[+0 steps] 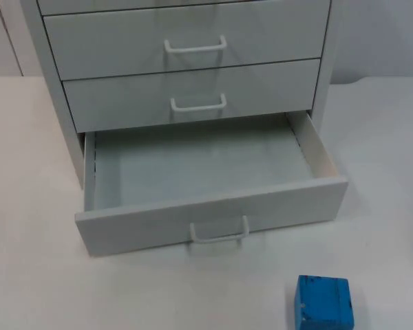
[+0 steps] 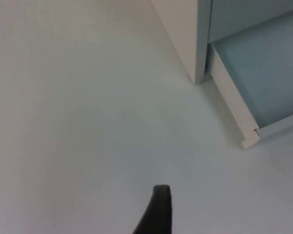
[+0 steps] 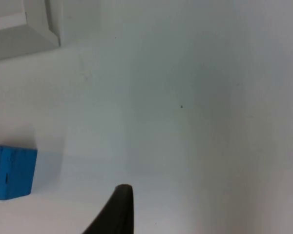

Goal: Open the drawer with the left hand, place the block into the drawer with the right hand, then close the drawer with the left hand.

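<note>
The white cabinet's [image 1: 186, 48] bottom drawer [image 1: 213, 213] is pulled out, its pale floor bare and its handle [image 1: 219, 232] facing the table's front. A blue block [image 1: 323, 302] sits on the table in front of the drawer's right end. My left gripper [image 2: 158, 214] hangs above bare table to the left of the cabinet, apart from the drawer's side wall [image 2: 234, 105]. My right gripper [image 3: 117, 212] hangs over the table to the right of the blue block [image 3: 10, 171], not touching it, with the drawer's front corner [image 3: 19, 29] beyond.
Two shut drawers with white handles [image 1: 196, 47] [image 1: 198, 104] sit above the pulled-out one. White table top [image 1: 41, 289] spreads left, right and in front of the cabinet.
</note>
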You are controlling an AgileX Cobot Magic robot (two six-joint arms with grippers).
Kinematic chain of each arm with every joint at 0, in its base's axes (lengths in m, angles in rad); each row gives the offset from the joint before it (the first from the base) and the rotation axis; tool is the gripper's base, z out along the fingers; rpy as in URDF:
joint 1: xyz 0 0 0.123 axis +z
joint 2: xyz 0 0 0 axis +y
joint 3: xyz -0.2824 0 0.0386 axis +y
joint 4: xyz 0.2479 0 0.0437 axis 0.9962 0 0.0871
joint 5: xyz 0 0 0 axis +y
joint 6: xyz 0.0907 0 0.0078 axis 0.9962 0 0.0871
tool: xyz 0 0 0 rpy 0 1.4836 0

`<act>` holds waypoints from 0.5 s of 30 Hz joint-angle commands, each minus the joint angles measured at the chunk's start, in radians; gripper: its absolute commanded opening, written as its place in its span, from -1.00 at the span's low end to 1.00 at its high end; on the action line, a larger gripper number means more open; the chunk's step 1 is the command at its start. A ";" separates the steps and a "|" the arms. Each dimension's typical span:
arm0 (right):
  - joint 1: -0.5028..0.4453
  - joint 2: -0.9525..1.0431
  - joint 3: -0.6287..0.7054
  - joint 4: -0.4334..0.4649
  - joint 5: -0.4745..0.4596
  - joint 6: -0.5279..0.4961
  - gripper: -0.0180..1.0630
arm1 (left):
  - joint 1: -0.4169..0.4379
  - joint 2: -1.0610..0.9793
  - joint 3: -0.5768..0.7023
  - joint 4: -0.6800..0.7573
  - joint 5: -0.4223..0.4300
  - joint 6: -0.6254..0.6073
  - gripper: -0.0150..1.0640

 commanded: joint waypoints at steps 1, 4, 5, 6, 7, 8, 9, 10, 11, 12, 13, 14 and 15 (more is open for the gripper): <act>0.005 -0.002 -0.004 0.017 0.003 0.000 0.98 | 0.004 -0.086 0.004 0.022 0.059 -0.043 0.61; 0.005 -0.002 -0.004 0.024 0.009 0.000 0.98 | 0.004 -0.136 0.004 0.035 0.082 -0.061 0.81; 0.005 -0.002 -0.004 0.028 0.012 0.000 0.98 | 0.004 -0.162 0.005 0.045 0.093 -0.067 0.89; 0.005 -0.002 -0.004 0.035 0.014 -0.013 0.98 | 0.004 -0.186 0.005 0.058 0.104 -0.069 0.95; 0.005 -0.002 -0.004 0.035 0.014 -0.013 0.98 | 0.004 -0.186 0.005 0.058 0.104 -0.069 0.95; 0.005 -0.002 -0.004 0.056 0.018 -0.032 0.98 | 0.004 -0.216 0.005 0.077 0.121 -0.074 0.98; 0.005 -0.002 -0.004 0.084 0.019 -0.063 0.98 | 0.004 -0.236 0.005 0.088 0.131 -0.076 0.98; 0.005 -0.002 -0.004 0.120 0.021 -0.112 0.98 | 0.004 -0.256 0.005 0.089 0.133 -0.076 0.98; 0.005 -0.002 -0.004 0.120 0.021 -0.112 0.98 | 0.004 -0.256 0.005 0.089 0.133 -0.076 0.98; 0.005 -0.002 -0.004 0.156 0.025 -0.160 0.98 | 0.004 -0.272 0.005 0.089 0.133 -0.076 0.98; 0.005 -0.002 -0.004 0.201 0.027 -0.215 0.98 | 0.004 -0.289 0.005 0.089 0.135 -0.076 0.98; 0.005 -0.002 -0.004 0.250 0.029 -0.269 0.98 | 0.004 -0.304 0.005 0.089 0.139 -0.076 0.98; 0.005 -0.002 -0.004 0.290 0.038 -0.320 0.98 | 0.004 -0.318 0.005 0.088 0.149 -0.076 0.98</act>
